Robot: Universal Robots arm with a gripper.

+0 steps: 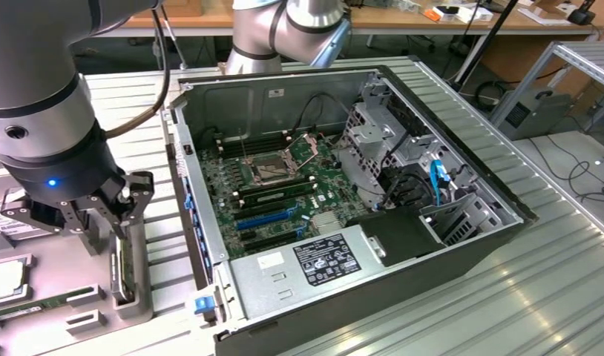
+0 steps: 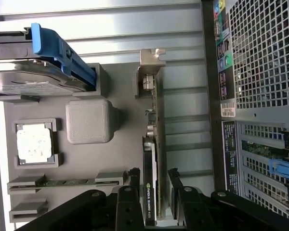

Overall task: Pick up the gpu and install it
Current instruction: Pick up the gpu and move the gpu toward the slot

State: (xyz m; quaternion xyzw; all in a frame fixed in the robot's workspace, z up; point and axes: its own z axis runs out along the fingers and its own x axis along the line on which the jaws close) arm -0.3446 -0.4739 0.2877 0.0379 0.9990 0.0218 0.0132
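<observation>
Ribbed metal table (image 1: 539,297) carries a grey moulded parts tray (image 2: 120,154), where the thin black gpu card with its silver end bracket (image 2: 151,159) stands on edge in a slot. Picking up looks to be the step in hand. The black two-fingered gripper (image 2: 153,174) points straight down, jaws spread either side of the card, so a grip calls for closing squarely on its flat faces.

You've got the gripper (image 2: 153,177) straddling the gpu (image 2: 150,202), jaws spread, one finger on each side. The card stands on edge in the grey tray (image 2: 120,154), beside the computer case (image 2: 260,72).
</observation>
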